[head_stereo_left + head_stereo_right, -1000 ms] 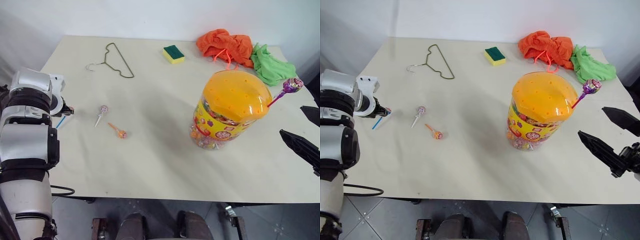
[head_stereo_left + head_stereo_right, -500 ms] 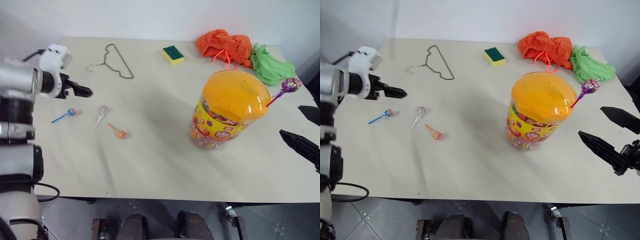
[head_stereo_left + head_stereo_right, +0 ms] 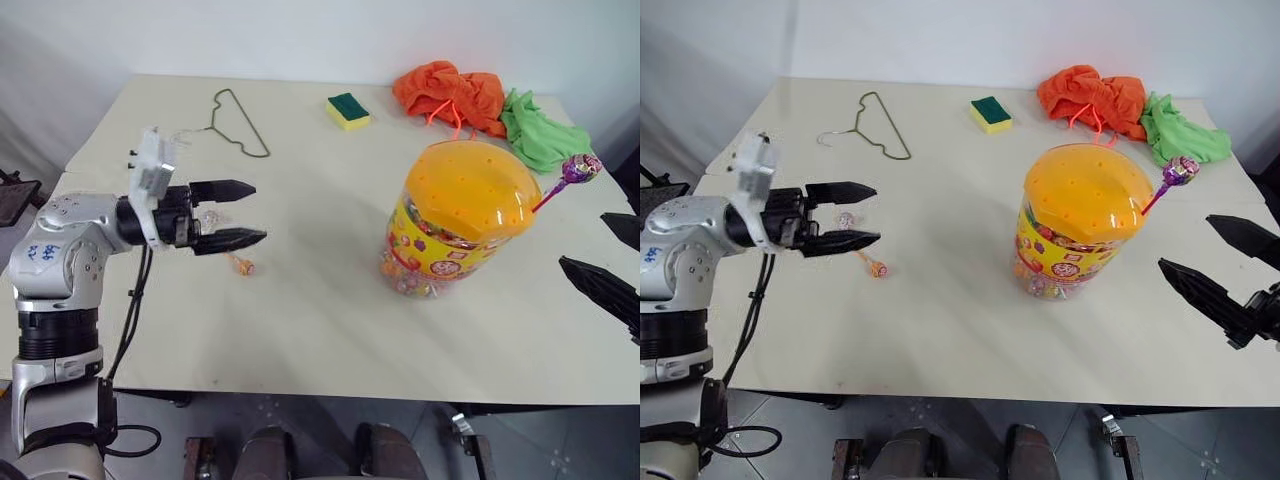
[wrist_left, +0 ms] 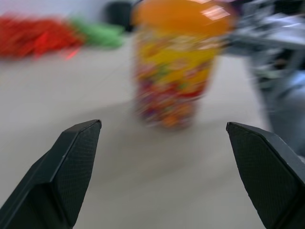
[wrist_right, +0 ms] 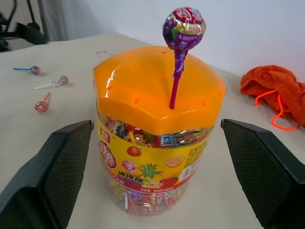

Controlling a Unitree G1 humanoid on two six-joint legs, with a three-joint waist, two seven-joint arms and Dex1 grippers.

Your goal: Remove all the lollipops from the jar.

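The jar [image 3: 458, 222] stands on the table [image 3: 320, 330] with one purple lollipop [image 5: 183, 29] stuck upright in a hole of its orange lid [image 5: 152, 86]. The right gripper [image 5: 157, 176] has its fingers spread wide, well apart from the jar, touching nothing. The left gripper [image 3: 250, 212] hangs above the table with its fingers apart and empty, their tips pointing across at the jar, which is well apart from them. An orange lollipop [image 3: 241, 266] lies just below the nearer fingertip, a pinkish lollipop [image 5: 55, 82] lies between the two left fingers as seen from the head, and a blue-stick lollipop [image 5: 27, 69] lies further out on the table.
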